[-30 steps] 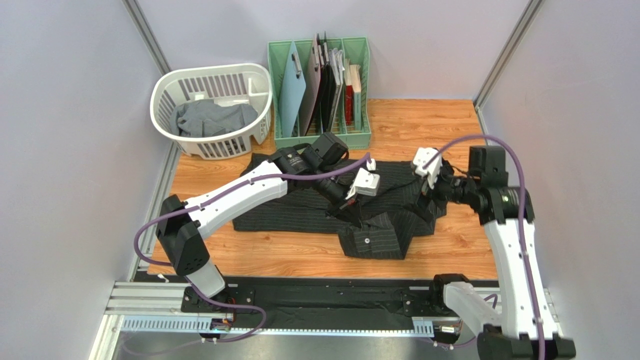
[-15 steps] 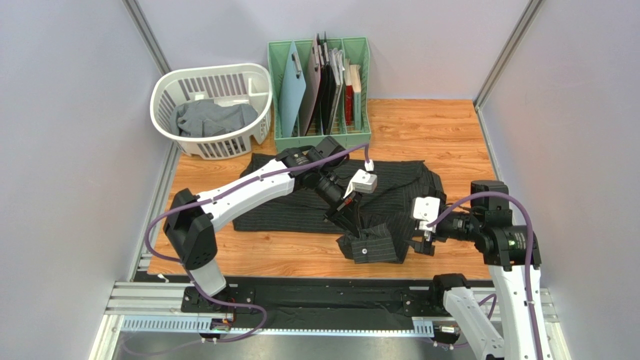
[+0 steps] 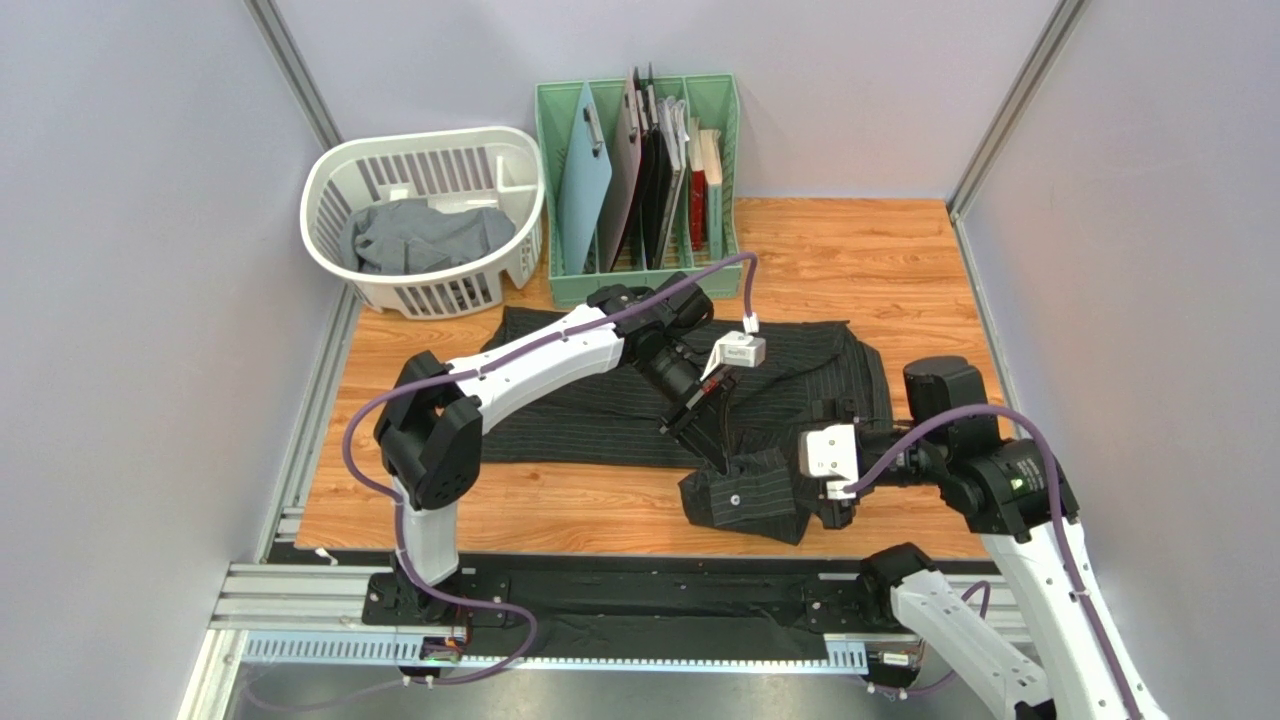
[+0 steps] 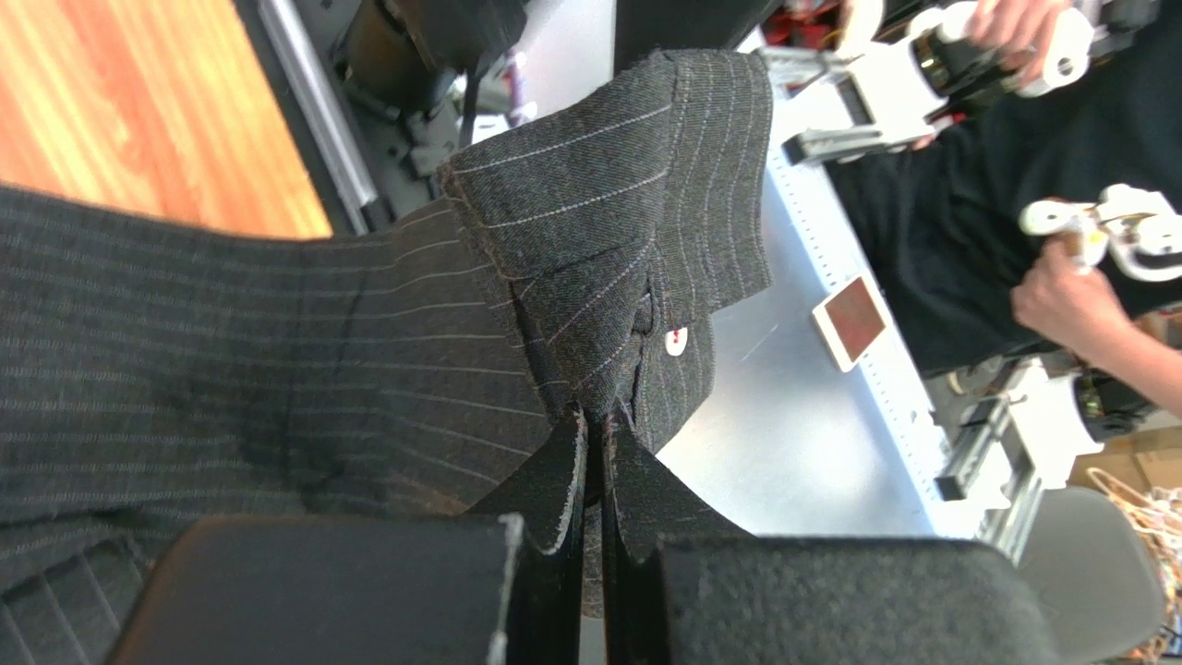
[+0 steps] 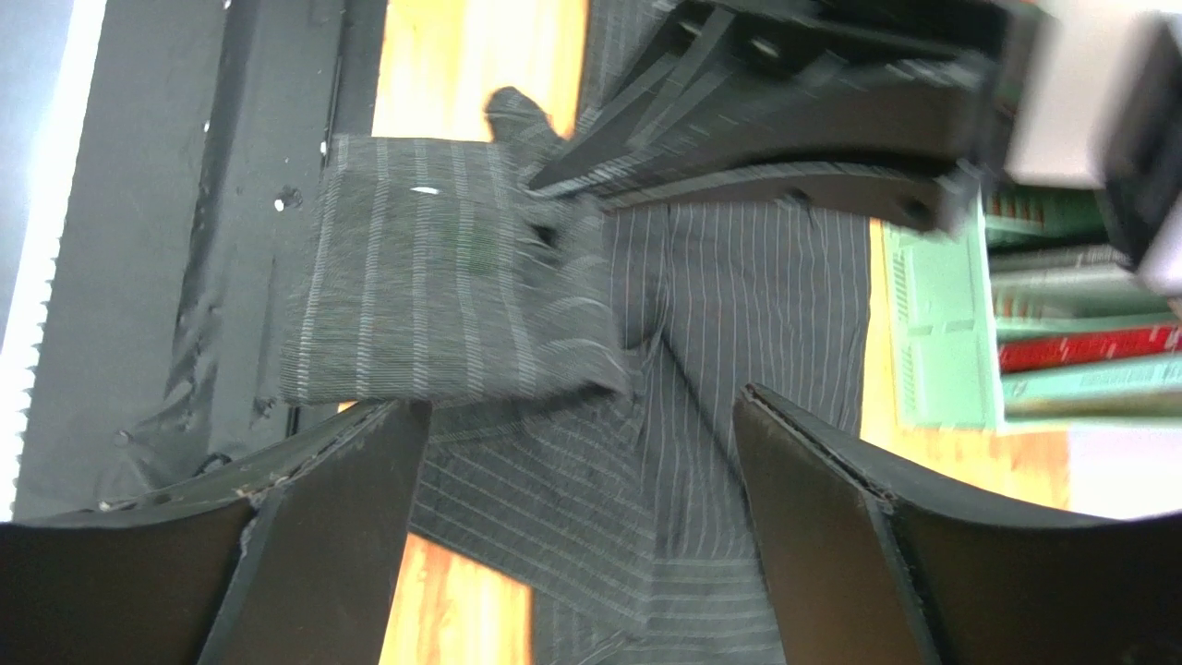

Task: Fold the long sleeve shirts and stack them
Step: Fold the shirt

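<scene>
While the left gripper (image 4: 594, 441) stayed out of nothing but a tight pinch on the black pinstriped cloth shirt (image 3: 601, 420), its sleeve end hung near the wooden table's (image 3: 887, 255) front edge, just beside the right gripper's (image 5: 576, 405) wide-apart jaws; bare wood lay far right.

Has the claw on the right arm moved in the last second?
Yes. The right gripper has swung away from the green rack toward the table's near edge, over the black pinstriped shirt's sleeve.

One black pinstriped collared cloth shirt (image 3: 586, 428) and one plain mid-grey cloth shirt (image 3: 421, 237) make two garments in all. There is one white slotted plastic basket (image 3: 316, 192) and one pale green divided rack (image 3: 714, 279).
</scene>
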You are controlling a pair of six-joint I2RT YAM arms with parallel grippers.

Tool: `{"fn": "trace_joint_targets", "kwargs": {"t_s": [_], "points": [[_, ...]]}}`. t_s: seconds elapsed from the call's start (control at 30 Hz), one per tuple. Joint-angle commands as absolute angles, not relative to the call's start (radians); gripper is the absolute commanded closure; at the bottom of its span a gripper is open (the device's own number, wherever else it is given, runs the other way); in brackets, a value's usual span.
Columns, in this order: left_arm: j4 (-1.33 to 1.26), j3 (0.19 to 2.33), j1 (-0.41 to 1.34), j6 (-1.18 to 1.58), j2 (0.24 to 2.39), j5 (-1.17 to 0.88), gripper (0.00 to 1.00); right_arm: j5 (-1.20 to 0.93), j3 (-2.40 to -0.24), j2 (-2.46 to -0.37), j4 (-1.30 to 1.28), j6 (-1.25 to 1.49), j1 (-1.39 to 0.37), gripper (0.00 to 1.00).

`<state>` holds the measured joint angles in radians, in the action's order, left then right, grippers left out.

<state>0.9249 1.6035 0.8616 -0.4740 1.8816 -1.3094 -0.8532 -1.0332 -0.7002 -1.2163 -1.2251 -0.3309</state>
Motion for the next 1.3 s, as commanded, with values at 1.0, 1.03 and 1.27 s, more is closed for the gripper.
{"fn": "trace_joint_targets", "kwargs": {"t_s": [1.0,1.03,1.27], "points": [[0.835,1.425,0.644,-0.500,1.187,-0.579,0.01,-0.502,-0.999,-0.749,-0.882,-0.671,-0.680,1.00],[0.792,1.387,0.644,-0.488,1.143,-0.548,0.01,-0.500,-1.000,-0.758,-0.868,-0.646,-0.680,1.00],[0.861,1.370,0.692,-0.441,0.986,-0.577,0.05,-0.523,-1.094,-0.845,-0.801,-0.500,-0.680,1.00]]}}
